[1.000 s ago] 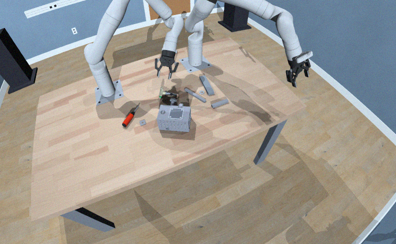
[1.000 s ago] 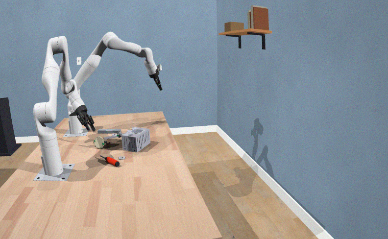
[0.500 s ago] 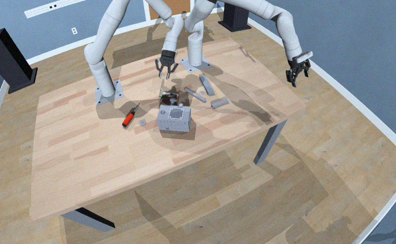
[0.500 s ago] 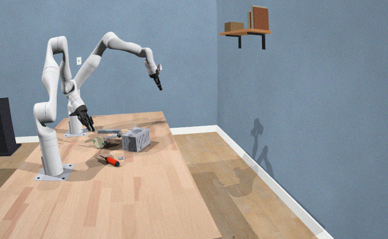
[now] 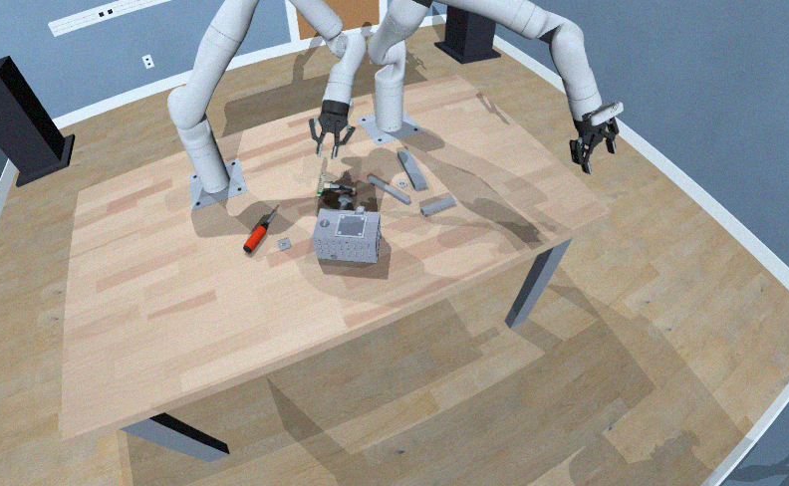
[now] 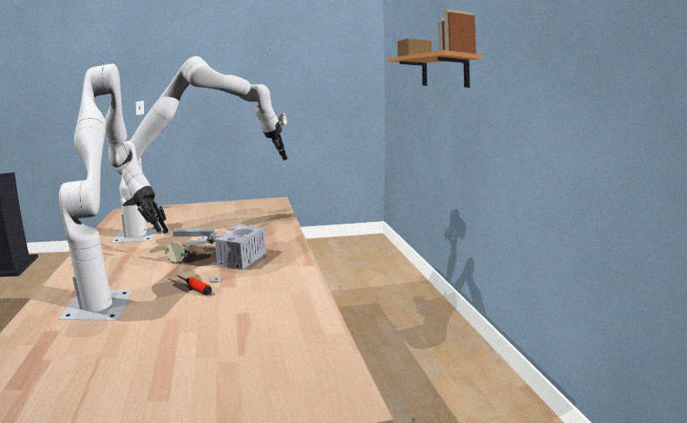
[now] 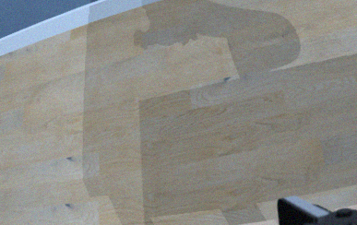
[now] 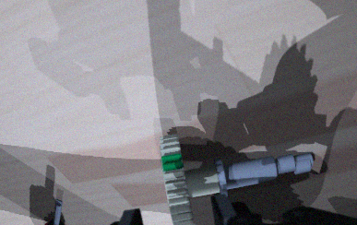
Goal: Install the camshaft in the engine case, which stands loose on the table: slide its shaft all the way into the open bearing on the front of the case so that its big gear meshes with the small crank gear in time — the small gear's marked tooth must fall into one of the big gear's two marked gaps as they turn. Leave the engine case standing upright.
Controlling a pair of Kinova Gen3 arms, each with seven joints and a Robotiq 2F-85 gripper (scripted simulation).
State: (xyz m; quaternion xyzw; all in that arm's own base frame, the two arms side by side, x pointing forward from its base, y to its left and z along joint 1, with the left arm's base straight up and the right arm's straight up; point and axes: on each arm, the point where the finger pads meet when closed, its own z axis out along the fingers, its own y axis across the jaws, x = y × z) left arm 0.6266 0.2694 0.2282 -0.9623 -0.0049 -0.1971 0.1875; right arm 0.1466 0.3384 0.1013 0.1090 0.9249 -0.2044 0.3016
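Note:
The camshaft (image 5: 340, 187) (image 8: 253, 169) lies on the table behind the engine case in the top view. Its big pale gear (image 5: 321, 182) (image 6: 175, 251) (image 8: 173, 180) stands on edge and shows green marks. The engine case (image 5: 346, 244) (image 6: 240, 248) stands upright; its front faces the arm bases and is mostly hidden. My right gripper (image 5: 327, 151) (image 6: 162, 230) (image 8: 177, 216) is part-way open and empty, just above the camshaft, fingers pointing down. My left gripper (image 5: 598, 154) (image 6: 284, 157) is open and empty, high beyond the table's right edge; one fingertip shows in the left wrist view.
A red screwdriver (image 5: 255, 238) (image 6: 199, 285) and a small square plate (image 5: 284, 243) (image 6: 215, 279) lie left of the case in the top view. Grey bars (image 5: 411, 169) (image 5: 389, 189), a shorter block (image 5: 437, 206) and a small ring lie on the other side.

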